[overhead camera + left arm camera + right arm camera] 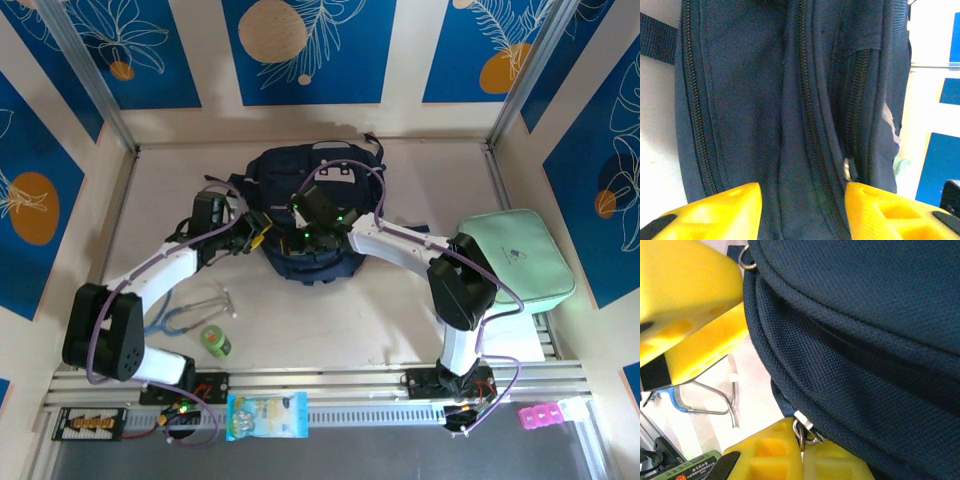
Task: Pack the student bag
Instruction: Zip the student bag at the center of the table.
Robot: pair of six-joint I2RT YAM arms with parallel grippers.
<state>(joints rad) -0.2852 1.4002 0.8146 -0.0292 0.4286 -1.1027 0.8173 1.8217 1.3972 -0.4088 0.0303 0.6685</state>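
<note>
the student bag (300, 165) lies flat toward the back of the table (350, 320), about midway across, and both arms reach in to its near end. from where i stand this looks like the opening step: nothing has gone in yet, and the packing items sit out on the table, the mint-green case (515, 262) off to the right, the stethoscope (190, 312) and the green can (215, 342) near the left arm. the right gripper (802, 442) has its yellow fingers clenched together on a small metal zip pull (805, 425) at the bag's edge. the left gripper (802, 200) is pressed up to the bag's side with its fingers spread apart, a ridge of navy cloth and a zipper line between them; i can't see it pinching anything, so i'd call it released. my guess is the next move is to draw that pull along its track, which needs the bag held firm. the left fingers would have to close on the cloth first, or the whole bag may just slide along with the pull.
</note>
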